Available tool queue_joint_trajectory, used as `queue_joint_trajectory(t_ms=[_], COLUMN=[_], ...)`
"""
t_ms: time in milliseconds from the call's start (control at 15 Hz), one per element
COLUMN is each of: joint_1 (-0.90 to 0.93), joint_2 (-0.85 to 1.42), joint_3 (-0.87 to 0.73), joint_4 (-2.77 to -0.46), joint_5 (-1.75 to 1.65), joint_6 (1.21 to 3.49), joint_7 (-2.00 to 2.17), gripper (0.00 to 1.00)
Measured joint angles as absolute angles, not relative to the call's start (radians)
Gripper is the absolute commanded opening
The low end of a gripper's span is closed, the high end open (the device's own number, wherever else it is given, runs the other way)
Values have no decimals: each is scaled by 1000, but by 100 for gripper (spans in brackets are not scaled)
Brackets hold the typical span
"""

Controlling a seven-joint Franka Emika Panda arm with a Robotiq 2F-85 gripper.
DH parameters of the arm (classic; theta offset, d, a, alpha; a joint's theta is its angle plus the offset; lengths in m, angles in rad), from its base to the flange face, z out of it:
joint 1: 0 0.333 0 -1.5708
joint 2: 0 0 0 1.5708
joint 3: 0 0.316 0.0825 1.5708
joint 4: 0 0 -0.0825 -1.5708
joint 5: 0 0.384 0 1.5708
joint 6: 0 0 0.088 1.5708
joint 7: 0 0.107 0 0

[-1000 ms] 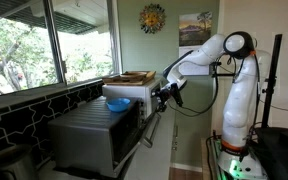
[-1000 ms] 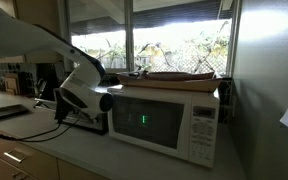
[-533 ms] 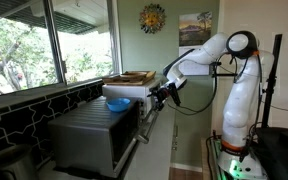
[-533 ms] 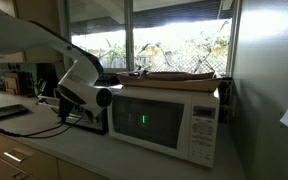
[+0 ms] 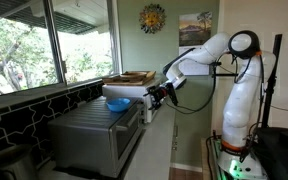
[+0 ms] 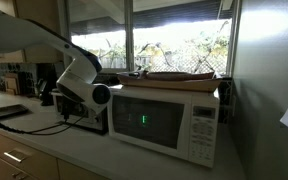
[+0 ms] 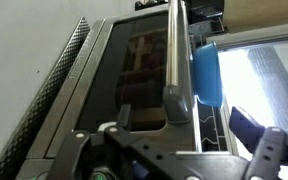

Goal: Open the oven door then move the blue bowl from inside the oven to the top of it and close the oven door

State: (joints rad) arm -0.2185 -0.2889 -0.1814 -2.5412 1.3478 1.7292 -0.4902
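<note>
The silver oven (image 5: 84, 135) stands on the counter, with its glass door (image 7: 134, 70) almost shut. The blue bowl (image 5: 117, 103) sits on top of the oven and shows in the wrist view (image 7: 206, 72) just past the door's top edge. My gripper (image 5: 156, 96) is at the top edge of the door, by the long metal handle (image 7: 174, 50). In the wrist view its fingers (image 7: 174, 150) are spread wide on either side of the handle's end, holding nothing. In an exterior view the arm (image 6: 79, 92) hides part of the oven.
A white microwave (image 6: 169, 122) stands next to the oven with a flat wooden tray (image 6: 179, 75) on top. Windows run behind the counter. A dark tiled wall (image 5: 24, 115) is beside the oven. A knife block (image 6: 44, 85) stands further along the counter.
The oven door has moved a little closer to shut. My gripper has moved toward the oven with the door's top edge. The bowl has stayed on top.
</note>
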Motion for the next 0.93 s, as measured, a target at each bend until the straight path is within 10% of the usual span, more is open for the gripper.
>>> queue_joint_trajectory(t_ms=[933], joint_1=[-252], joint_2=[-538], joint_3=[-153], joint_4=[-2507], joint_5=[950], joint_6=[1880], joint_7=[-282], gripper=[100])
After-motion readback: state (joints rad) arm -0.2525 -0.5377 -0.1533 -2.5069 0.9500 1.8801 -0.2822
